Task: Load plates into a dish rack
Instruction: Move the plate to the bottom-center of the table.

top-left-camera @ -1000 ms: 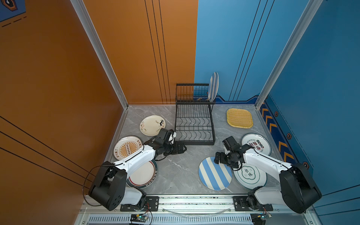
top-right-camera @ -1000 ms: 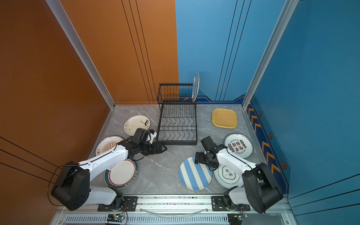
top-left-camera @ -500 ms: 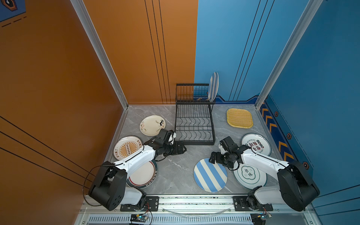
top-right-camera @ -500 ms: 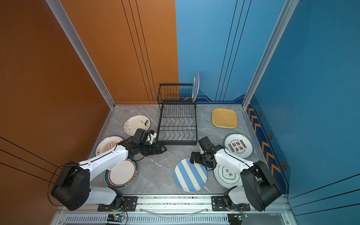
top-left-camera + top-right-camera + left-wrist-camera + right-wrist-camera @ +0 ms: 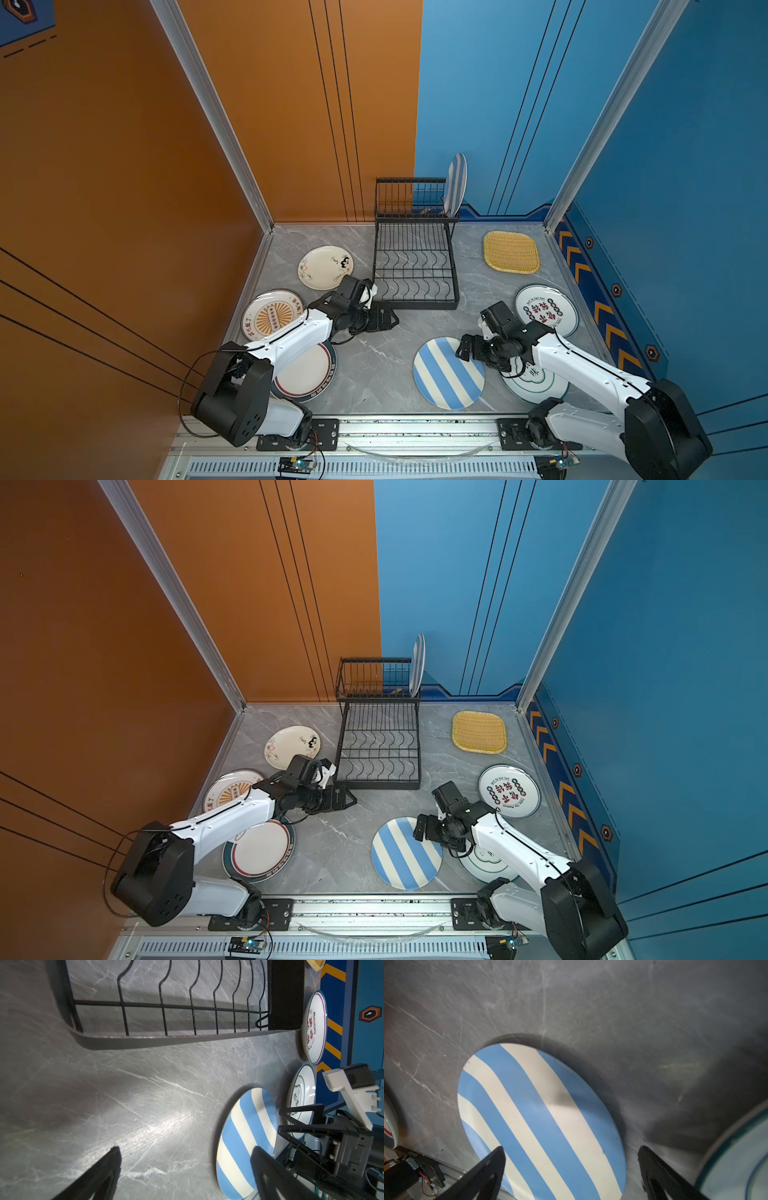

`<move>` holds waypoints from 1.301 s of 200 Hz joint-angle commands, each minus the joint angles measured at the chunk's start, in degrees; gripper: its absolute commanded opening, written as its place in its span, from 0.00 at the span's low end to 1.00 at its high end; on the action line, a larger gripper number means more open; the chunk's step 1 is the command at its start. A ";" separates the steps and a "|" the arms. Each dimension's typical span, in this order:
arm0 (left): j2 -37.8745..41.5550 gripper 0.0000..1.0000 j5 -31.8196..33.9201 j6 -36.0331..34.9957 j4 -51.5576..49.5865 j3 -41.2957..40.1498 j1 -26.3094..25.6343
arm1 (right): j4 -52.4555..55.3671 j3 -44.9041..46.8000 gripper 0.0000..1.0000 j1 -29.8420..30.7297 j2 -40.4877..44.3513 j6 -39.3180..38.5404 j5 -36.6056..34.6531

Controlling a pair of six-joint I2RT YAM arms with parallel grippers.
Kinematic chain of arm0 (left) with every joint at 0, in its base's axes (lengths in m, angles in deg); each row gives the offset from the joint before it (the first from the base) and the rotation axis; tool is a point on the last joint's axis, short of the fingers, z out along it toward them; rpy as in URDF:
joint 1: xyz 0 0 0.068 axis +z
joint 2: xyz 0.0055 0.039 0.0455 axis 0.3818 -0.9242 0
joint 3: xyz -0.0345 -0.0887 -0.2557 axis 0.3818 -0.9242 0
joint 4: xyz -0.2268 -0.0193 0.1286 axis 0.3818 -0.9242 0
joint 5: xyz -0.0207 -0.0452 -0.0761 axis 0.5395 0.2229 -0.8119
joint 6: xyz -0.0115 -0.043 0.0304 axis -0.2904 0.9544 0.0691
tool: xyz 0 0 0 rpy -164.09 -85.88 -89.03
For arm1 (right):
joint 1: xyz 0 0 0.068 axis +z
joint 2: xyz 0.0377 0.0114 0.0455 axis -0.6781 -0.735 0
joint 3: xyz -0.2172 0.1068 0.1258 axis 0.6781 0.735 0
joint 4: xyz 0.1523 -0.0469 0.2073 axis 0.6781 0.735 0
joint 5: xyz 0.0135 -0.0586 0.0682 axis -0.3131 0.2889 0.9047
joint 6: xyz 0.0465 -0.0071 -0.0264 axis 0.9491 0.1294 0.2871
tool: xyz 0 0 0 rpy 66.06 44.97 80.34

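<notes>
Right gripper spread wide astride the near striped plate's rim; we see bare table beside it. Left gripper agape and empty at the dish rack's front edge. We count five white round plates lying flat, one yellow tray, and one upright striped plate in the rack's rear tier.
</notes>
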 commanded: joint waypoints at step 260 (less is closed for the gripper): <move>4.76 0.90 1.00 7.22 -14.41 -8.00 -9.07 | -15.59 -2.18 1.00 9.29 -15.80 -2.72 16.95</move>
